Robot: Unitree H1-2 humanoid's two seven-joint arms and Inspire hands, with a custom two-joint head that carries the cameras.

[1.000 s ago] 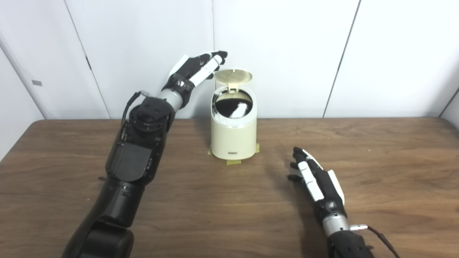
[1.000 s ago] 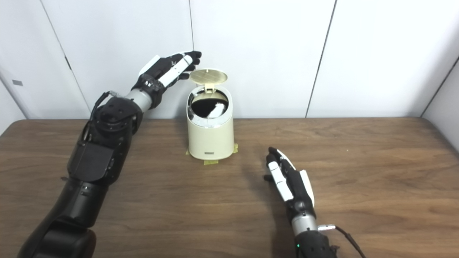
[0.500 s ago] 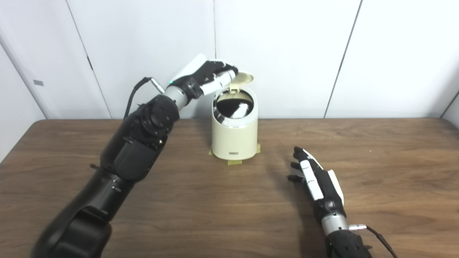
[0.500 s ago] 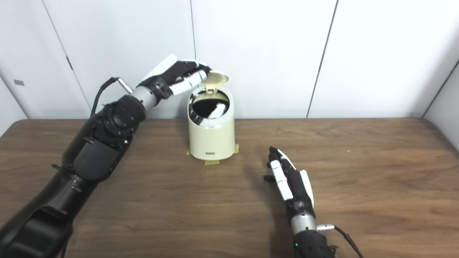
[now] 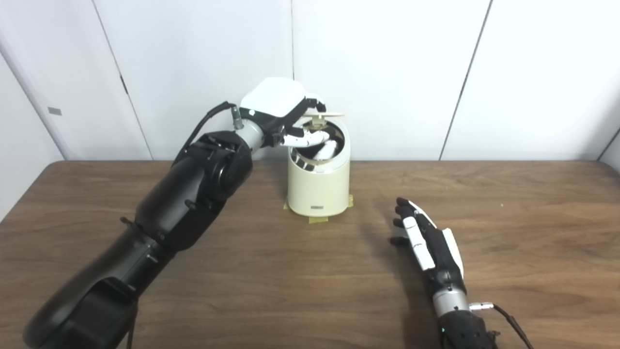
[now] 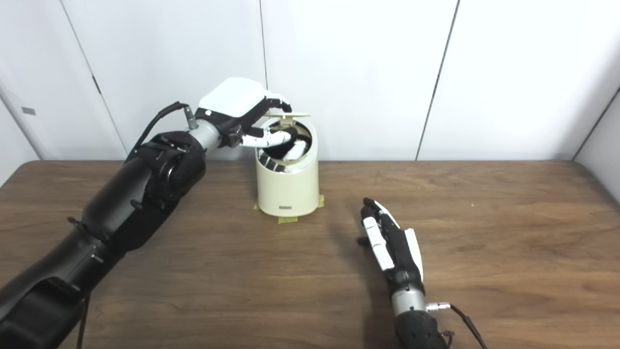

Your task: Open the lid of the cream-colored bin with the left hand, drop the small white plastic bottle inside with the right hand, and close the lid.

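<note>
Since a second ago the left hand (image 5: 283,114) has swung over the bin (image 5: 318,186) and the lid (image 5: 325,115) has tipped from upright to nearly level, still short of closing. Nearest the viewer, the right hand (image 5: 428,242) hovers on its side above the wooden table (image 5: 533,232), palm facing left and empty. Farther back, the left hand's fingers rest on the lid while its thumb reaches across the bin's mouth. Just beyond the thumb, the small white bottle (image 5: 328,150) shows inside the bin.
</note>
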